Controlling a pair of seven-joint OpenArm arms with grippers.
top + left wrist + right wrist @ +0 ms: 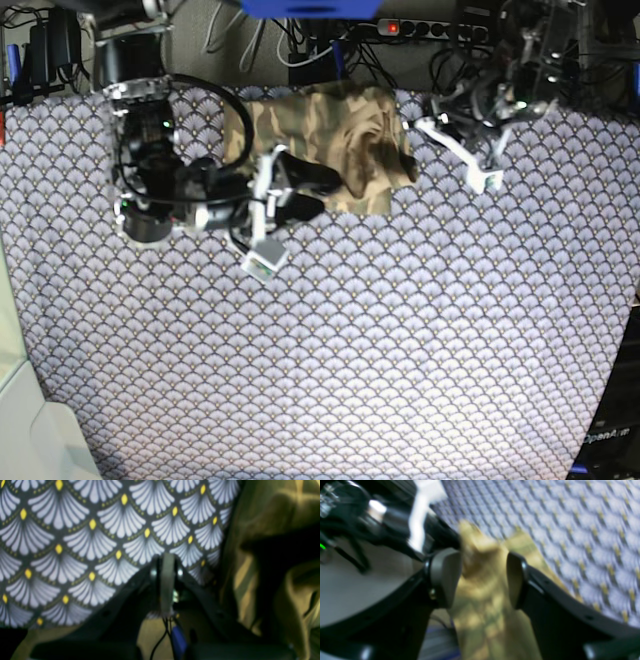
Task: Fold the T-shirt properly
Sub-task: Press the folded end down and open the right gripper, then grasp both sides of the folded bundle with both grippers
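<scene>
Left gripper [167,585], left wrist view: fingers clenched together, nothing between, T-shirt [275,555] bunched beside it on the scale-patterned cloth [75,542]. Right gripper [483,580], right wrist view: jaws spread, blurred camouflage fabric between them. Base view: shirt crumpled near the cloth's far edge.

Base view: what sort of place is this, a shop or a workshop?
Probably a robotics lab bench. Two robot arms stand over a table cloth, a camouflage T-shirt lies bunched at the far edge, and a power strip with tangled cables runs behind.
</scene>
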